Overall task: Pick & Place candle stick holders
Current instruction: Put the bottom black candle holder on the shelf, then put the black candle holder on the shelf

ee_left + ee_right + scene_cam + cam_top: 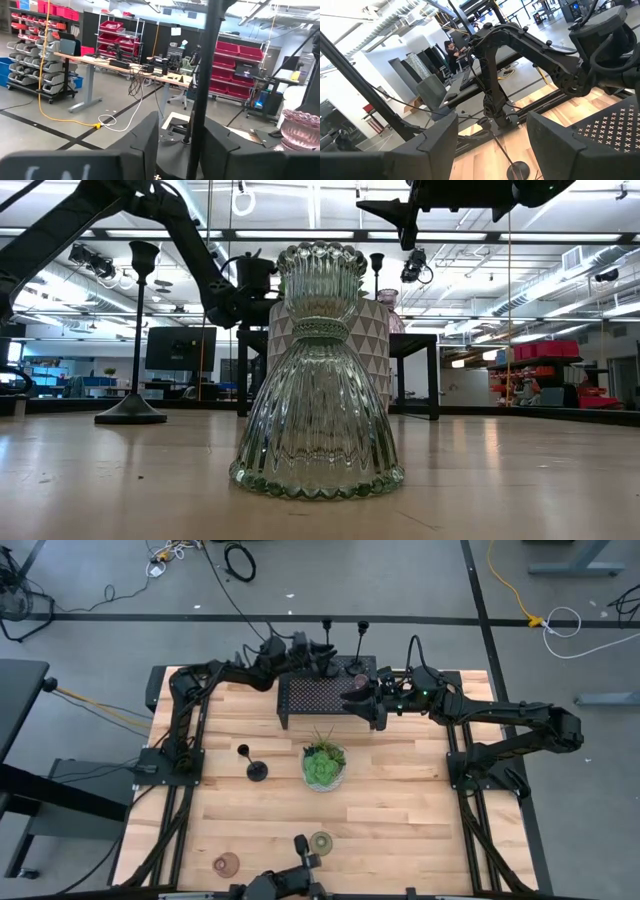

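Note:
Two slim black candle stick holders (326, 640) (361, 643) stand upright at the far edge of the black mesh rack (310, 700). My left gripper (182, 122) is open at the left holder, whose thin stem (200, 95) rises between the two fingers. A pink glass cup (300, 125) sits on the rack close by. My right gripper (362, 698) hovers open over the rack's right part with nothing in it. A third black holder (257, 770) stands on its round base on the table. A greenish cup (320, 840) and a pink cup (227, 863) sit near the front edge. My left gripper comes level at the holder's stem (199, 125), its fingers across the upright stem, one on each side. A clear gap shows on one side. The stem runs right beside the other finger (220, 145), and I cannot tell whether it touches. The holder stands upright on the rack.
A green plant in a bowl (324, 765) stands mid-table, in front of the rack. The wooden table top (400, 830) shows bare boards on the right half. Both arms reach in over the rack from the table's left and right sides.

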Controlling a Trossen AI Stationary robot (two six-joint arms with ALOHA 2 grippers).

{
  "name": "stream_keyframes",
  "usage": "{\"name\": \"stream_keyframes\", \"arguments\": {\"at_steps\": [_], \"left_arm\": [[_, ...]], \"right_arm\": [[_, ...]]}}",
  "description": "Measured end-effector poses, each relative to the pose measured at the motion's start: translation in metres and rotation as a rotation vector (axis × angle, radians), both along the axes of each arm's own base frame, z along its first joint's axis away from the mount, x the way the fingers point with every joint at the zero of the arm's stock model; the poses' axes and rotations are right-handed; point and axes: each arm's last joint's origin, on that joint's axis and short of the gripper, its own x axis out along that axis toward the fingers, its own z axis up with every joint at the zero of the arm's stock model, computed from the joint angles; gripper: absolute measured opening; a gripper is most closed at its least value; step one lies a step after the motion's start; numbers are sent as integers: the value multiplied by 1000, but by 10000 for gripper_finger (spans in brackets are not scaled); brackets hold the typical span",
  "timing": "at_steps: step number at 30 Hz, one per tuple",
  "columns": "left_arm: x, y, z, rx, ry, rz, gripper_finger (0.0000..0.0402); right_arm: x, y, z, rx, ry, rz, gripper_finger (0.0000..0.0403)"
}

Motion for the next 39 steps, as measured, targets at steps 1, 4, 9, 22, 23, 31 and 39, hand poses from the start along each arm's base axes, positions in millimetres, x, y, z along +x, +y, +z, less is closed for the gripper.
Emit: {"name": "stream_keyframes", "arguments": {"at_steps": [1,4,9,22,23,31,39], "left_arm": [[1,-1,0,0,0,-3,124],[3,-3,0,2,0,-10,132],[4,-6,1,8,-3,-18,135],[7,-10,2,66,3,-35,198],[7,-10,2,67,2,-35,204],[3,-13,19,108,-4,-99,231],[-9,-24,53,147,165,-135,221]], "right_arm": [[0,0,0,0,0,0,236],[0,0,0,0,0,0,236],[0,0,0,0,0,0,236],[0,0,0,0,0,0,236],[0,0,0,0,0,0,236],[0,0,0,0,0,0,236],[0,0,0,0,0,0,236]]}}
